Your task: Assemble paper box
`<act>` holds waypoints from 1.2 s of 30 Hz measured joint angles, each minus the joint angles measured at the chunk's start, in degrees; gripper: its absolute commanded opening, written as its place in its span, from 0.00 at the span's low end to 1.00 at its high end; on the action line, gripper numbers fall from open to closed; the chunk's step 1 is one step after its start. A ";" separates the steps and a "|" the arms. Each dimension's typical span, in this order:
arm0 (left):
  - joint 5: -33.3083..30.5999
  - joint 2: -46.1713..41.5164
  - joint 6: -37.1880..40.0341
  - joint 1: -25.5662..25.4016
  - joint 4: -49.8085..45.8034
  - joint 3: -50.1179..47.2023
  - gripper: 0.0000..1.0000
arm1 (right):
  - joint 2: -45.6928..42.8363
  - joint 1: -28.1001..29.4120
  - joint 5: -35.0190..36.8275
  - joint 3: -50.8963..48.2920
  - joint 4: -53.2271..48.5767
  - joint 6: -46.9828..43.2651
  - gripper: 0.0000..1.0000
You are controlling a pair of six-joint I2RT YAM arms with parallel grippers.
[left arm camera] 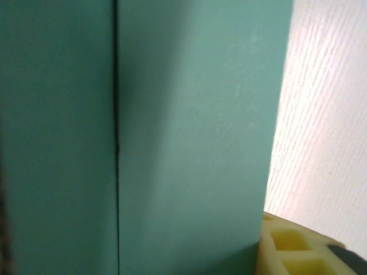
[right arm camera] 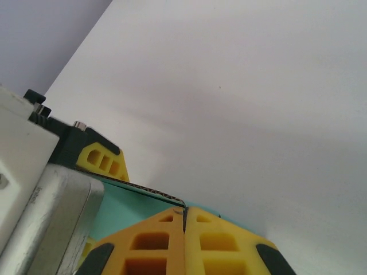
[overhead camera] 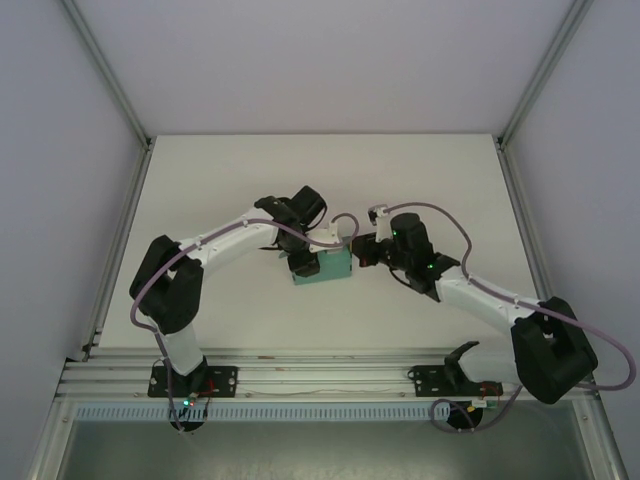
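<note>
- The paper box [overhead camera: 325,268] lies in the middle of the bench [overhead camera: 250,320], with the left jaws at its left end and the right jaws at its right end
- Right jaws: the pads [right arm camera: 149,246] are pressed together with no gap, and the card's thin edge runs into their seam, so they look clamped on a flap; a pull off the fold line could crease or tear that card
- That hold takes only the very edge, so the flap may slip out under any sideways load
- Left jaws: one pad [left arm camera: 289,246] shows just beside the teal wall and the other is hidden, so I cannot tell whether they are apart or clamped; if they are loose, the box could slide or twist on the smooth bench when the other side works it
- A dark slit [left arm camera: 117,143] runs down the teal face, likely a joint between two panels; squeezing there might spring it open
- The left arm's yellow finger [right arm camera: 103,160] sits near the right pads, so a careless sweep risks a knock between them
</note>
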 measured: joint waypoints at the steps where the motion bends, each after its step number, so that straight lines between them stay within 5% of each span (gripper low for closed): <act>1: 0.09 0.00 -0.02 0.02 0.26 0.00 0.48 | -0.11 0.31 0.28 -0.44 0.70 -0.44 0.00; 4: 0.07 0.00 0.02 0.00 0.37 0.00 0.41 | -1.25 1.25 2.60 -2.67 3.65 -0.50 0.00; 17: 0.24 0.26 -0.04 -0.04 1.27 0.20 0.40 | 0.42 1.81 4.90 3.28 -4.02 9.05 0.00; 26: -0.28 0.33 0.20 -0.15 1.38 0.20 0.40 | -1.31 1.88 5.11 -2.27 2.32 -0.09 0.00; 33: 0.66 0.33 1.36 -0.55 2.19 0.15 0.37 | -3.19 2.58 5.97 -4.90 1.20 -3.52 0.31; 36: 0.79 0.35 1.79 -0.68 2.29 0.15 0.37 | -3.19 2.93 6.32 -4.17 -3.19 -4.57 0.36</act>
